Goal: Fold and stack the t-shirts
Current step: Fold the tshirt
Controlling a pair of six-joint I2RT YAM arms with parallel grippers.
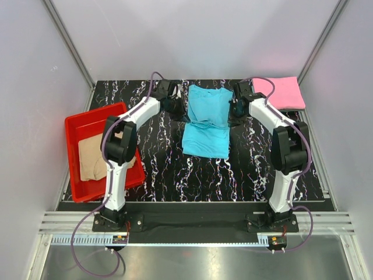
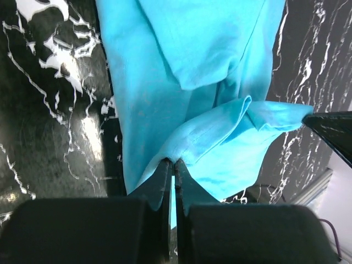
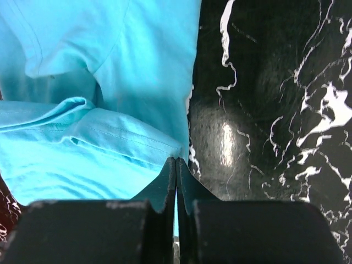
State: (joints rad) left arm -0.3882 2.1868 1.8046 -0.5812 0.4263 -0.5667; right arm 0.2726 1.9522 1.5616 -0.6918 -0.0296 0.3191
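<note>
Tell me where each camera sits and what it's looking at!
Top camera: high behind the robot, looking down at the table; the left arm and right arm show, plus blue shirt, pink shirt and red tray.
Left wrist camera: on the left arm, facing along the left gripper, shut on the blue shirt's edge.
Right wrist camera: on the right arm, facing along the right gripper, shut on the shirt's other edge.
Shared: all see the blue shirt.

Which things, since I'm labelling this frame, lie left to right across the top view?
Red tray holding the tan t-shirt → left hand → turquoise t-shirt → right hand → pink t-shirt.
</note>
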